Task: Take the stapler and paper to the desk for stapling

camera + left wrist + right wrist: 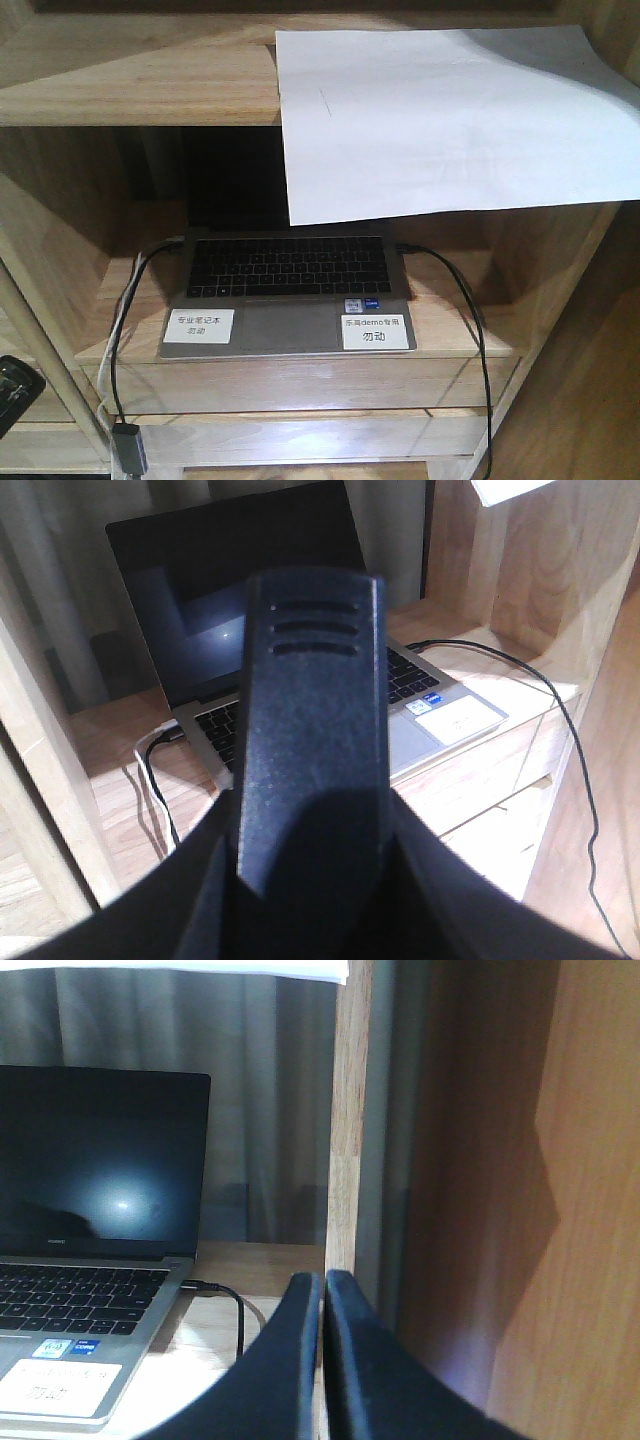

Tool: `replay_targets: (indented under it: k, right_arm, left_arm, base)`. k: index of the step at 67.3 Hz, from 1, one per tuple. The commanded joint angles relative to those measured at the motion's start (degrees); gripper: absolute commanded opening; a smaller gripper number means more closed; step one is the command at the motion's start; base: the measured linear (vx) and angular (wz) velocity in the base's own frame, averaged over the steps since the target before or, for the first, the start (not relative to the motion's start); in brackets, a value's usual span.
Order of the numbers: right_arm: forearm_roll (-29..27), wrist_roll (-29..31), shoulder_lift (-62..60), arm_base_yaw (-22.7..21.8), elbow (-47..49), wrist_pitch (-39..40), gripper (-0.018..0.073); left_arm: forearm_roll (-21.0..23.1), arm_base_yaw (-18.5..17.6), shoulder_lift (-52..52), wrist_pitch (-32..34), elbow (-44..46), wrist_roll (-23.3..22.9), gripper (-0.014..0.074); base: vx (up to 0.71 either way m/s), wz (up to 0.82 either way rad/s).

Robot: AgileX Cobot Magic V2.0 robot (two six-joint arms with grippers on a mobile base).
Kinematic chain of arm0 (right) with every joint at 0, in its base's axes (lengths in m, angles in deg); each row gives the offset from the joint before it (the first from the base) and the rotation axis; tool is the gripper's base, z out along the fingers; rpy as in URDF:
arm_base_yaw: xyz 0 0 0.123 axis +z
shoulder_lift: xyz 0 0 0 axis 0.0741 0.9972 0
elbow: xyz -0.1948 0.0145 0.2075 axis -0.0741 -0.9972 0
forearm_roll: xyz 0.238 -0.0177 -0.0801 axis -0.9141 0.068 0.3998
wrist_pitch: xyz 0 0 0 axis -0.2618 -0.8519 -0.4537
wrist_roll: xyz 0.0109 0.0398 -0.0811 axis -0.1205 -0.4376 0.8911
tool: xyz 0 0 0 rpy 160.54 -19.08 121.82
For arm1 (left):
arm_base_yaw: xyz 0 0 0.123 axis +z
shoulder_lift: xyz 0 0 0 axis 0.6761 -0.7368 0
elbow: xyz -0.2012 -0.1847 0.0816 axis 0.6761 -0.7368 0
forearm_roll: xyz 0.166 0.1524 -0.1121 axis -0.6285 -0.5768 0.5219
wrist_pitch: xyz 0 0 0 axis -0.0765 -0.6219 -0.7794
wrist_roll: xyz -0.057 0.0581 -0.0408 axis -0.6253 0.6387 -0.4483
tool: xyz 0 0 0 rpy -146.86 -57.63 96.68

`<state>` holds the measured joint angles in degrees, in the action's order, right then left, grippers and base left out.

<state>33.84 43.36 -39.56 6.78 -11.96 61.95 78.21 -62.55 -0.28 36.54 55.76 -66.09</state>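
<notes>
The black stapler fills the middle of the left wrist view, its ribbed top pointing away. My left gripper is shut on it, with one dark finger on each side. The white paper lies on the top board of the light-wood shelf unit, its front edge hanging over the laptop bay. A corner of it shows in the left wrist view and an edge in the right wrist view. My right gripper is shut and empty, below the paper by the shelf's upright post. The desk is out of view.
An open laptop with a dark screen sits on the lower shelf, with two small white labels on its palm rest. A black cable runs from its right side down the shelf front. Cables also hang at the left.
</notes>
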Motion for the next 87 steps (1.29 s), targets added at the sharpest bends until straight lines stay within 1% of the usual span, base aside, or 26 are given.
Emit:
replay_targets:
  k: [1,19,22,24,26,29,30,34,40,45,48,54,57,61,67,70,73,81,87]
  right_arm:
    - [0.26,0.05,-0.80,-0.25,-0.16,4.25,-0.0009]
    - [0.52,0.05,-0.80,-0.20,-0.21,4.13,-0.0009]
    - [0.52,-1.22,-0.80,-0.20,-0.21,4.13,-0.0009]
    - [0.45,-3.31,-0.80,-0.20,-0.21,4.18,-0.0009]
    - [0.45,-6.40,-0.80,-0.20,-0.21,4.24,-0.0009]
    - [0.45,-13.09,-0.80,-0.20,-0.21,4.39,-0.0009]
    - [0.52,-16.47,-0.80,-0.20,-0.21,4.44,-0.0009]
    - [0.86,-26.13,-0.80,-0.20,-0.21,4.30,-0.0009]
    - [4.92,-41.19,-0.80,-0.20,-0.21,4.17,-0.0009]
    - [6.66,-52.14,-0.80,-0.20,-0.21,4.22,-0.0009]
    - [7.60,-60.25,-0.80,-0.20,-0.21,4.15,-0.0009]
    - [8.85,-68.88,-0.80,-0.20,-0.21,4.18,-0.0003]
    - [8.91,-70.26,-0.48,-0.14,-0.15,4.79,0.0006]
    - [8.91,-69.70,1.05,0.56,-0.15,6.75,0.0034]
    - [8.97,-69.56,5.12,3.73,-0.09,12.27,0.0109]
    - [9.22,-69.56,8.27,5.13,-0.05,16.88,0.0149]
    - [9.26,-69.56,11.97,6.34,-0.05,22.72,0.0210]
    - [9.26,-69.56,23.20,6.71,-0.05,38.95,0.0352]
    - [9.53,-70.14,31.95,6.71,0.49,49.38,0.0431]
  left_arm:
    - [1.17,-0.19,-0.72,6.19,1.77,-0.11,-0.0007]
    - [1.17,-0.19,-0.72,6.19,1.77,-0.11,-0.0007]
    - [1.17,-0.19,-0.72,6.19,1.77,-0.11,-0.0007]
    - [1.17,-0.19,-0.72,6.19,1.77,-0.11,-0.0007]
    - [1.17,-0.19,-0.72,6.19,1.77,-0.11,-0.0007]
    - [1.17,-0.19,-0.72,6.19,1.77,-0.11,-0.0007]
    - [1.17,-0.19,-0.72,6.19,1.77,-0.11,-0.0007]
    - [1.17,-0.19,-0.72,6.19,1.77,-0.11,-0.0007]
    - [1.17,-0.19,-0.72,6.19,1.77,-0.11,-0.0007]
    - [1.17,-0.19,-0.72,6.19,1.77,-0.11,-0.0007]
    - [1.17,-0.19,-0.72,6.19,1.77,-0.11,-0.0007]
    - [1.17,-0.19,-0.72,6.19,1.77,-0.11,-0.0007]
    - [1.17,-0.19,-0.72,6.19,1.77,-0.11,-0.0007]
    - [1.17,-0.19,-0.72,6.19,1.77,-0.11,-0.0007]
    - [1.17,-0.19,-0.72,6.19,1.77,-0.11,-0.0007]
    - [1.17,-0.19,-0.72,6.19,1.77,-0.11,-0.0007]
    - [1.17,-0.19,-0.72,6.19,1.77,-0.11,-0.0007]
    - [1.17,-0.19,-0.72,6.12,1.77,-0.11,-0.0007]
    - [1.17,-0.19,-0.72,6.12,1.77,-0.11,-0.0007]
  base:
    - [0.00,0.00]
    - [0.00,0.00]
    - [0.00,0.00]
    - [0.00,0.00]
    - [0.00,0.00]
    - [0.00,0.00]
    - [0.00,0.00]
    - [0.00,0.00]
    - [0.00,0.00]
    - [0.00,0.00]
    - [0.00,0.00]
    - [0.00,0.00]
    - [0.00,0.00]
    - [0.00,0.00]
    - [0.00,0.00]
    - [0.00,0.00]
    - [0.00,0.00]
    - [0.00,0.00]
    - [0.00,0.00]
